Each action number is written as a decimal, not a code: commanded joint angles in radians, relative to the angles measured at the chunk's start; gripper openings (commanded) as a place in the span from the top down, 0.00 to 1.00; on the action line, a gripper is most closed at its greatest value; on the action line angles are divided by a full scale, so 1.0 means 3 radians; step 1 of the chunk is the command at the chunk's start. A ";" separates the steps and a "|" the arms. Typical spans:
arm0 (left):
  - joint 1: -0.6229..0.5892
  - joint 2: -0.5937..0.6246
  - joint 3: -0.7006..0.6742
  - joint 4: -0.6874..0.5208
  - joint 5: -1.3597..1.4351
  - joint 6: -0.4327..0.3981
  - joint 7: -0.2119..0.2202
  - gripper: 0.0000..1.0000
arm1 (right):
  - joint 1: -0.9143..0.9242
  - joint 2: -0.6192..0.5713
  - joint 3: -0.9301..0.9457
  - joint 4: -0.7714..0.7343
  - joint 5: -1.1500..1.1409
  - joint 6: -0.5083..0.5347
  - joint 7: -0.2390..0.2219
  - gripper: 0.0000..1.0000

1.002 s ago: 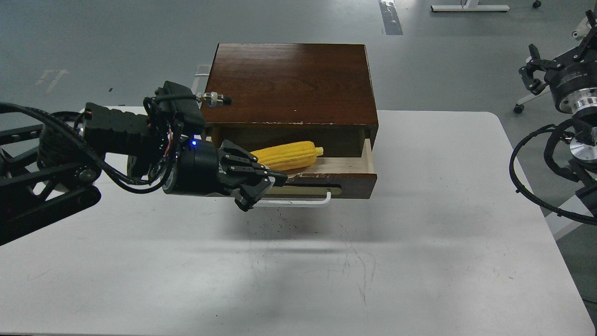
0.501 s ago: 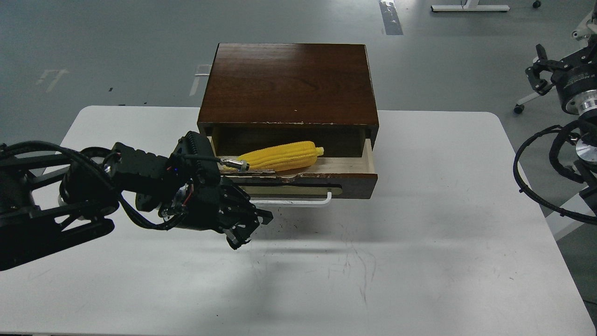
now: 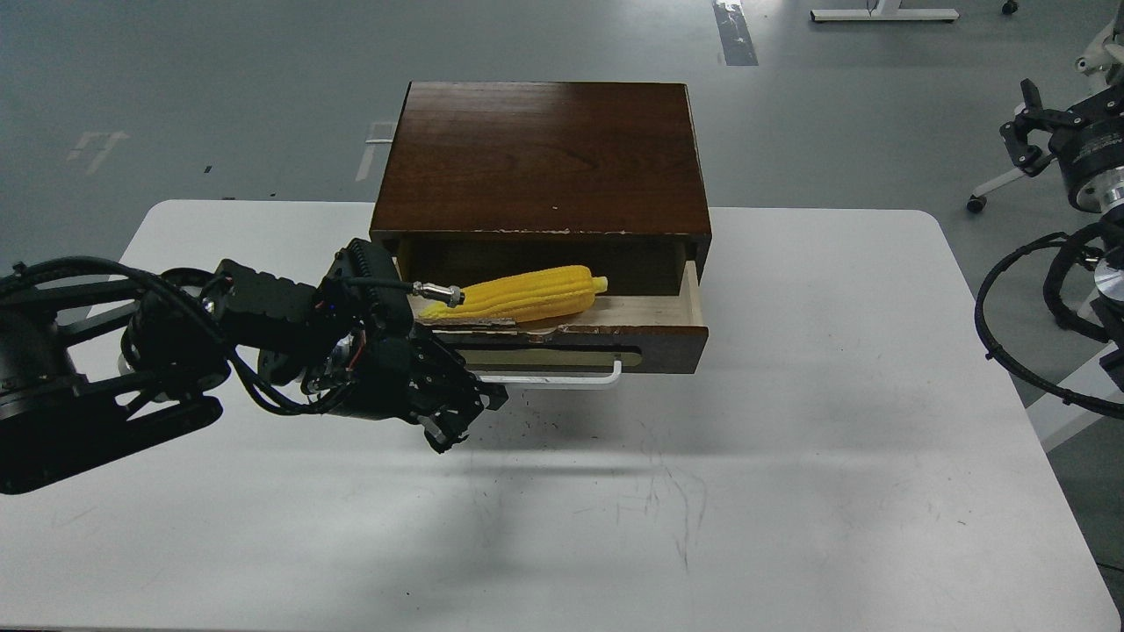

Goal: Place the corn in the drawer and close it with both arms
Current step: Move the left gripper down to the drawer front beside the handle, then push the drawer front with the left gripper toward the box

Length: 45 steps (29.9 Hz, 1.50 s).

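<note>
The yellow corn (image 3: 518,293) lies inside the open drawer (image 3: 650,335), its tapered end to the left. The drawer sticks out of the dark brown cabinet (image 3: 544,158); its white bar handle (image 3: 562,378) faces me. My left gripper (image 3: 465,420) is low over the table, just in front of the drawer front's left end and below the handle. Its fingers look closed and hold nothing. A cable plug on the left arm overlaps the corn's left tip. My right gripper (image 3: 1026,132) is far off at the right edge, above the floor, seen small and dark.
The cabinet stands at the back middle of the white table (image 3: 790,491). The right arm's looped black cables (image 3: 1010,325) hang beside the table's right edge. Grey floor lies beyond.
My left gripper has come down from over the drawer, where it was by the corn, to the drawer front's left end. The right gripper drifted slightly right.
</note>
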<state>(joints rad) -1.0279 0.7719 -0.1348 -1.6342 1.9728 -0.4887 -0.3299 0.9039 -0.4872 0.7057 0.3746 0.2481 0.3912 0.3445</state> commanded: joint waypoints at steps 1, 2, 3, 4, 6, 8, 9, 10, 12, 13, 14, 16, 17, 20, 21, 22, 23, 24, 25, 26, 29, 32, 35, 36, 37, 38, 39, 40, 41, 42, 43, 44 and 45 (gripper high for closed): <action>-0.0015 -0.0011 -0.0001 0.0022 0.0000 0.0000 0.0000 1.00 | 0.0004 -0.0002 -0.0005 -0.0032 0.0001 0.0010 -0.0003 0.00; -0.0020 -0.0011 -0.0001 0.0022 0.0000 0.0000 0.0005 1.00 | 0.0009 -0.0002 -0.0005 -0.0032 0.0001 0.0010 -0.0003 0.00; -0.0030 -0.0011 -0.0006 0.0022 0.0000 0.0000 0.0005 1.00 | 0.0004 -0.0007 -0.0005 -0.0037 -0.0004 0.0010 -0.0003 0.00; -0.0035 -0.0011 -0.0006 0.0022 0.0000 0.0000 0.0005 1.00 | 0.0009 -0.0007 -0.0005 -0.0037 0.0001 0.0010 -0.0003 0.00; -0.0035 -0.0011 -0.0006 0.0027 0.0000 0.0000 0.0005 1.00 | 0.0004 -0.0007 -0.0005 -0.0037 0.0001 0.0010 -0.0003 0.00; -0.0041 -0.0011 -0.0006 0.0037 0.0005 0.0000 0.0005 1.00 | 0.0004 -0.0007 -0.0005 -0.0037 0.0001 0.0010 -0.0003 0.00; -0.0035 -0.0011 -0.0011 0.0058 0.0005 0.0000 0.0005 1.00 | 0.0004 -0.0007 -0.0005 -0.0037 0.0001 0.0010 -0.0003 0.00; -0.0035 -0.0011 -0.0011 0.0078 0.0005 0.0000 0.0010 1.00 | -0.0001 -0.0007 -0.0005 -0.0037 0.0001 0.0010 -0.0003 0.00; -0.0035 -0.0016 -0.0011 0.0129 0.0005 0.0000 0.0010 1.00 | -0.0001 -0.0002 -0.0005 -0.0037 0.0001 0.0010 0.0002 0.00; -0.0035 -0.0016 -0.0011 0.0160 0.0005 0.0000 0.0010 1.00 | -0.0001 -0.0002 -0.0005 -0.0037 0.0001 0.0005 -0.0003 0.00; -0.0035 -0.0016 -0.0011 0.0175 0.0005 0.0000 0.0010 1.00 | -0.0001 -0.0002 -0.0005 -0.0037 0.0001 0.0005 -0.0003 0.00; -0.0035 -0.0016 -0.0011 0.0211 0.0005 0.0000 0.0010 1.00 | -0.0001 -0.0002 -0.0005 -0.0037 0.0001 0.0010 -0.0003 0.00; -0.0035 -0.0021 -0.0011 0.0216 0.0005 0.0000 0.0010 1.00 | -0.0001 -0.0002 -0.0005 -0.0037 0.0001 0.0010 0.0002 0.00; -0.0046 -0.0078 -0.0016 0.0237 -0.0005 0.0000 0.0010 1.00 | -0.0001 -0.0002 -0.0005 -0.0037 0.0001 0.0010 0.0002 0.00; -0.0051 -0.0088 -0.0016 0.0287 0.0000 0.0000 0.0010 1.00 | -0.0001 -0.0002 -0.0005 -0.0037 0.0001 0.0010 0.0002 0.00; -0.0056 -0.0098 -0.0021 0.0318 0.0000 0.0000 0.0010 1.00 | -0.0001 -0.0002 -0.0005 -0.0037 -0.0004 0.0010 0.0002 0.00; -0.0066 -0.0113 -0.0021 0.0339 0.0000 0.0000 0.0010 1.00 | -0.0001 -0.0002 -0.0005 -0.0037 0.0001 0.0010 0.0002 0.00; -0.0096 -0.0144 -0.0016 0.0374 -0.0005 0.0000 0.0010 1.00 | -0.0001 -0.0002 -0.0005 -0.0037 0.0001 0.0010 0.0002 0.00; -0.0107 -0.0154 -0.0016 0.0395 -0.0005 0.0000 0.0010 1.00 | -0.0001 -0.0002 -0.0005 -0.0037 0.0001 0.0010 0.0002 0.00; -0.0117 -0.0175 -0.0016 0.0446 -0.0005 0.0000 0.0010 1.00 | -0.0001 -0.0002 -0.0005 -0.0037 0.0001 0.0005 0.0002 0.00; -0.0122 -0.0195 -0.0016 0.0538 -0.0005 0.0000 0.0010 1.00 | -0.0001 -0.0002 -0.0005 -0.0037 -0.0004 0.0010 0.0002 0.00; -0.0143 -0.0231 -0.0016 0.0640 -0.0005 0.0000 0.0010 1.00 | -0.0001 -0.0002 -0.0005 -0.0037 0.0001 0.0005 0.0002 0.00; -0.0148 -0.0252 -0.0016 0.0681 -0.0010 0.0000 0.0005 1.00 | -0.0001 -0.0002 -0.0005 -0.0037 -0.0004 0.0005 0.0002 0.00; -0.0148 -0.0257 -0.0021 0.0707 -0.0016 0.0000 0.0005 1.00 | -0.0001 -0.0002 -0.0005 -0.0037 0.0001 0.0010 0.0002 0.00; -0.0148 -0.0267 -0.0016 0.0717 -0.0016 0.0000 0.0005 1.00 | -0.0001 -0.0002 -0.0005 -0.0037 -0.0004 0.0005 0.0002 0.00; -0.0163 -0.0297 -0.0016 0.0748 -0.0021 0.0000 0.0005 1.00 | -0.0001 -0.0002 -0.0005 -0.0037 -0.0004 0.0010 0.0002 0.00; -0.0168 -0.0323 -0.0016 0.0794 -0.0021 0.0000 0.0005 1.00 | -0.0001 -0.0002 -0.0005 -0.0037 -0.0004 0.0005 0.0002 0.00; -0.0168 -0.0323 -0.0016 0.0794 -0.0021 0.0000 0.0005 1.00 | -0.0001 -0.0002 -0.0005 -0.0037 -0.0004 0.0005 0.0002 0.00; -0.0168 -0.0333 -0.0016 0.0845 -0.0021 0.0000 0.0005 1.00 | -0.0001 -0.0002 -0.0005 -0.0037 -0.0004 0.0010 0.0002 0.00; -0.0168 -0.0338 -0.0016 0.0891 -0.0026 0.0000 0.0000 1.00 | -0.0001 -0.0002 -0.0005 -0.0037 -0.0004 0.0005 0.0002 0.00; -0.0168 -0.0349 -0.0016 0.0911 -0.0026 0.0000 0.0000 1.00 | -0.0001 -0.0002 -0.0005 -0.0037 0.0001 0.0005 0.0002 0.00; -0.0173 -0.0374 -0.0016 0.0952 -0.0026 0.0000 0.0000 1.00 | -0.0001 -0.0002 -0.0005 -0.0037 0.0001 0.0010 0.0002 0.00; -0.0179 -0.0389 -0.0016 0.0998 -0.0026 0.0000 0.0000 1.00 | -0.0001 -0.0002 -0.0010 -0.0037 0.0001 0.0010 0.0002 0.00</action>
<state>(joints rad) -1.0783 0.6678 -0.1398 -1.3650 1.9659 -0.4887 -0.3294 0.9035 -0.4877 0.7041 0.3636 0.2471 0.3931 0.3452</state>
